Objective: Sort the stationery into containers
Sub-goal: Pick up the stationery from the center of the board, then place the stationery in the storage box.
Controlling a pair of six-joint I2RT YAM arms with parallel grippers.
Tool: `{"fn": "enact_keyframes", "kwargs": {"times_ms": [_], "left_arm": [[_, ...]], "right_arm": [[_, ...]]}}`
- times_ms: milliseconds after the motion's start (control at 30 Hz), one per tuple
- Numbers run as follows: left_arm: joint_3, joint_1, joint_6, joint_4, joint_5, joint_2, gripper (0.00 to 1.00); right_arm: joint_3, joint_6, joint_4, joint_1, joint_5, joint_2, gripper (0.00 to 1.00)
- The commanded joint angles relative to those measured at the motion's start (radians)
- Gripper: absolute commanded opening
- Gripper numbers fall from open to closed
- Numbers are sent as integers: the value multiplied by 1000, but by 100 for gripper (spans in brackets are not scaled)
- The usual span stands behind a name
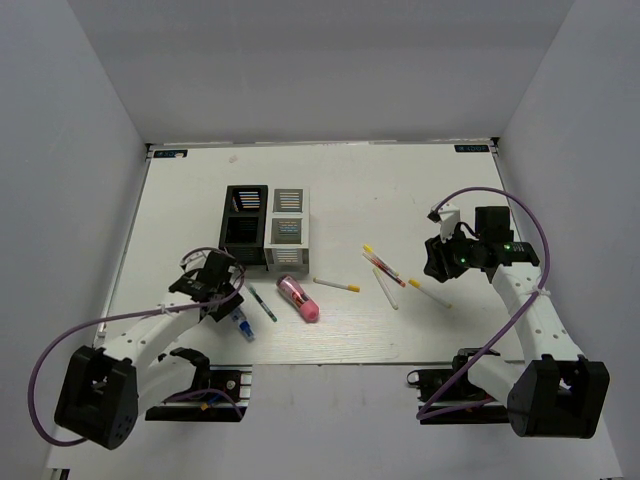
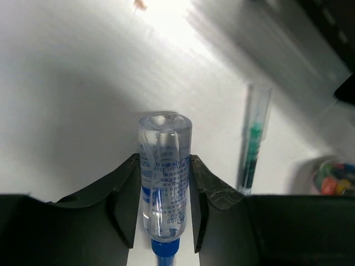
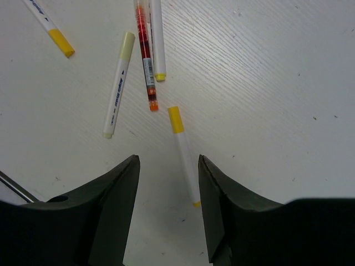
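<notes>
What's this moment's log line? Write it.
left fingers shut on tube | right fingers open over stick | marker, green pen on table

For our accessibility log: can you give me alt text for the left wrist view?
A clear tube with a blue cap lies on the white table, clasped between the two dark fingers of the left claw. A thin green pen lies beside it, toward the picture's right edge.

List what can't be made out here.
- Left wrist: blue-and-white tube, cap end cut off by bottom edge.
- Left wrist: multicoloured blob, blurred, cropped at right edge.
- Top external: organiser boxes, contents too small and dark.
- Right wrist: red pen, upper end cut off by top edge.
</notes>
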Motion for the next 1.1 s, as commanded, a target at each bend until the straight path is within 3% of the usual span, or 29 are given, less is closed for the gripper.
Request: {"fn": "enact_keyframes", "kwargs": {"times_ms": [0,67,200,267,300,333,433,567,800,967,1067], "left_arm": [[-1,-10,-14,-126,24,-104,7],[31,-22,6,-126,65,-201,1],[120,-32,129,-117,195,-308,0],[187,-32,230,-94,250,-350,0],[213,-32,258,-84,305,-376,0],[271,-32,314,-57,345,-376,0],[409,-32,371,-19,355,-336,0],[563,-32,437,49,228,-183,0],[767,-12,450,158,-120,115,0],[786,-12,450,328,-316,268,0],[842,-12,483,351,-366,337,0]], "right_arm": [[22,4,13,-3,-22,-18,53],[19,3,13,0,-29,-21,53],[16,-12,3,0,-56,-30,53],[13,-26,-10,-2,-73,-33,48],[11,-32,-12,1,-87,-29,43],[14,-38,-16,3,-105,-29,29],[15,-43,-23,3,-127,-29,4],[25,-42,-29,5,-157,-16,1],[42,-65,-55,5,-160,-32,4],[18,-74,-52,5,-153,-58,6],[1,-77,-53,5,-150,-70,7]]}}
